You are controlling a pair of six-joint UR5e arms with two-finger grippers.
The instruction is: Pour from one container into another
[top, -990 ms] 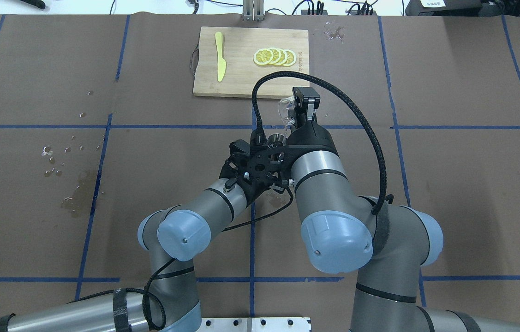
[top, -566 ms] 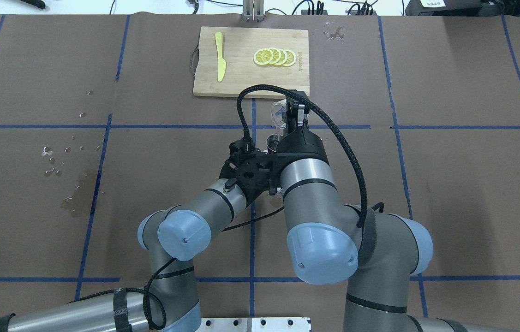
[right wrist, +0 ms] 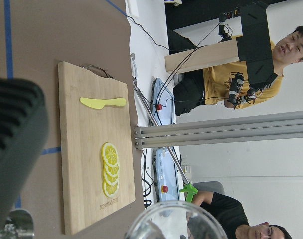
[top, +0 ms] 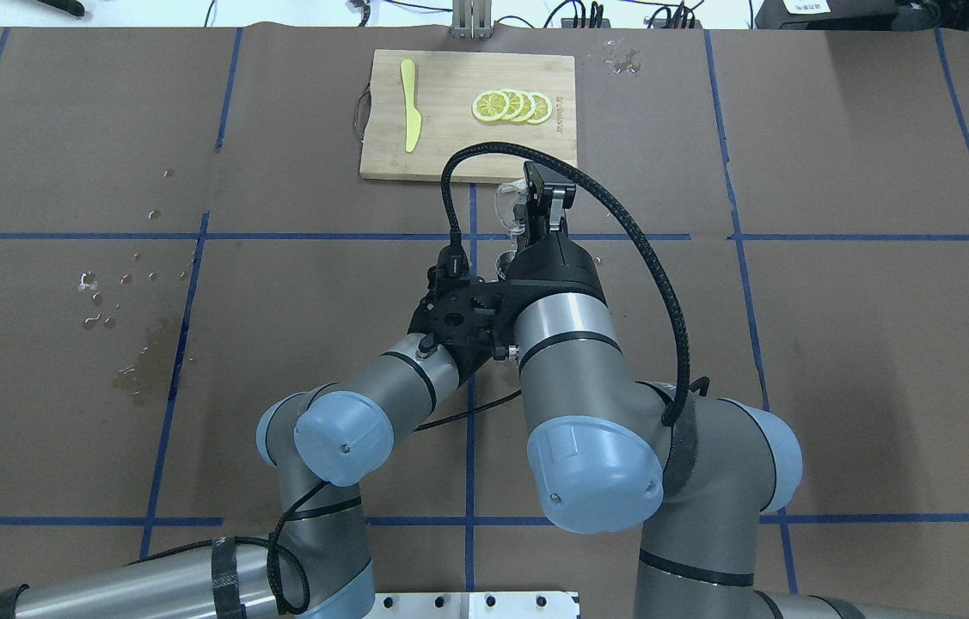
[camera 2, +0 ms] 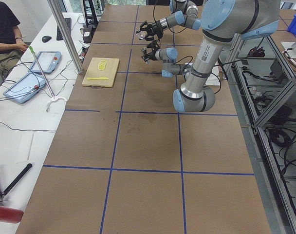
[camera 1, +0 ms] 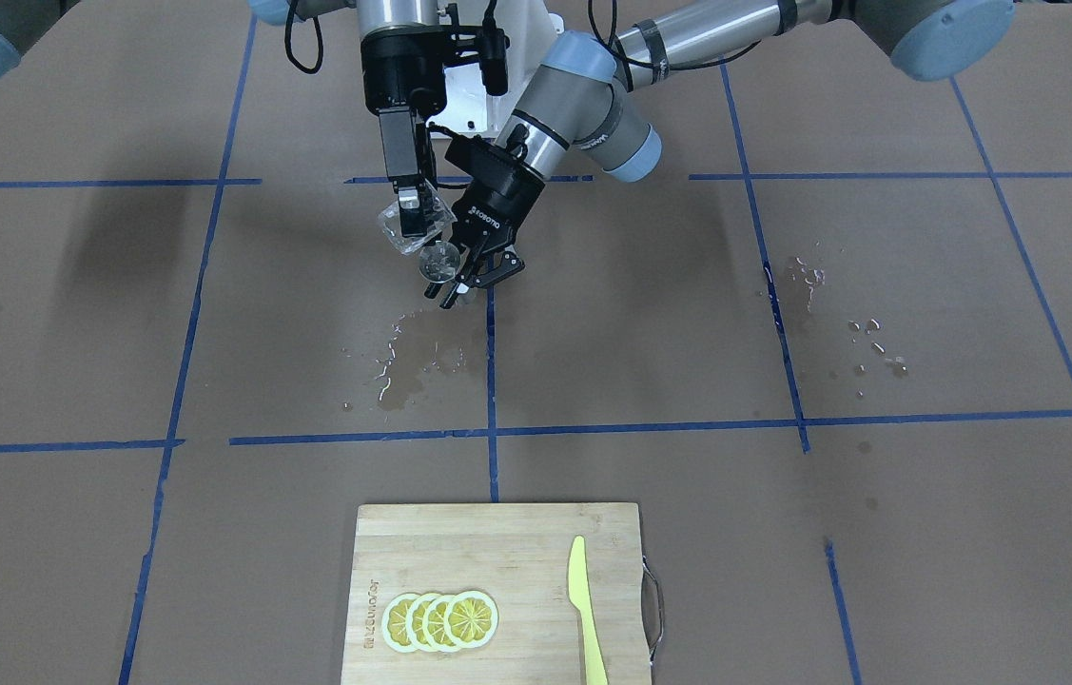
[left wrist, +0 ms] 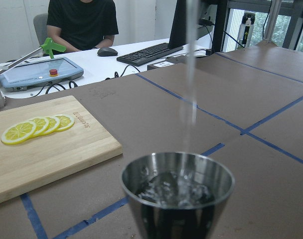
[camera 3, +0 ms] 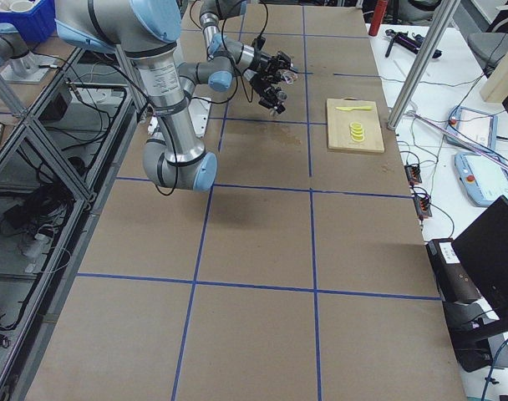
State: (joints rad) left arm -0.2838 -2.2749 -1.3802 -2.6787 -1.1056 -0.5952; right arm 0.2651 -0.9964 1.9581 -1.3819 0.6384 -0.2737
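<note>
The clear glass cup (camera 1: pixel 415 231) hangs tilted above the table with my right gripper (camera 1: pixel 413 215) shut on it; in the overhead view the glass cup (top: pixel 507 206) shows just left of the right gripper (top: pixel 536 205). Directly under it is the silver jigger (camera 1: pixel 440 261), upright, with my left gripper (camera 1: pixel 461 278) shut on its waist. A thin stream of water (left wrist: pixel 191 79) falls into the jigger (left wrist: pixel 177 191), and the water in its bowl is churning. The glass cup's rim (right wrist: pixel 175 220) fills the bottom of the right wrist view, with the jigger (right wrist: pixel 16 225) at the lower left.
A bamboo cutting board (top: pixel 450 129) with lemon slices (top: pixel 512 106) and a yellow knife (top: pixel 409 105) lies beyond the grippers. A wet patch (camera 1: pixel 417 357) sits on the brown paper below the jigger, and droplets (camera 1: pixel 864 333) mark the robot's left side. Operators sit past the far edge.
My right arm has shifted slightly to the left, keeping the glass cup above the jigger. The left arm has held still.
</note>
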